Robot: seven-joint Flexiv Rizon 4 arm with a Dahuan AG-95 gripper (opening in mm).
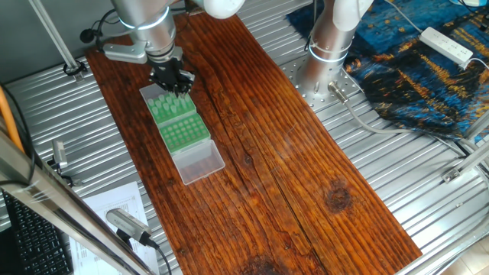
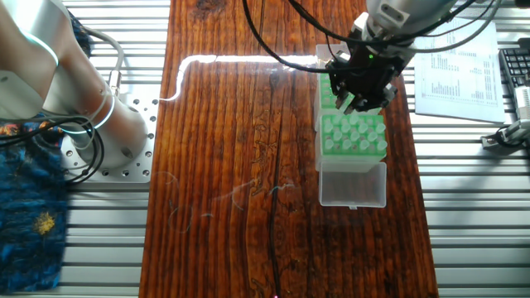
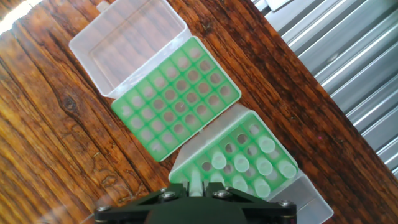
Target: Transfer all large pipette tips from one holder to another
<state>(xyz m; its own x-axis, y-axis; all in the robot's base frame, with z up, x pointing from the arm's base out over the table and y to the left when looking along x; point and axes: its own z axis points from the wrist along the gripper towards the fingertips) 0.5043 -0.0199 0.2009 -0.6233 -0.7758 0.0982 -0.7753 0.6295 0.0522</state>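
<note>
Claw (image 3: 194,186) is seen low over the filled holder (image 3: 249,163) near the tabletop's (image 1: 306,153) far edge, with one of the large pipette tips (image 3: 195,185) apparently pinched between narrow fingers. If lifted askew, that tip could be dragged against neighbours or dropped short of the empty holder (image 3: 177,94) just beside.

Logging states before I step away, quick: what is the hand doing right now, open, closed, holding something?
Hand: closed on a large pipette tip, above the green rack with tips.
</note>
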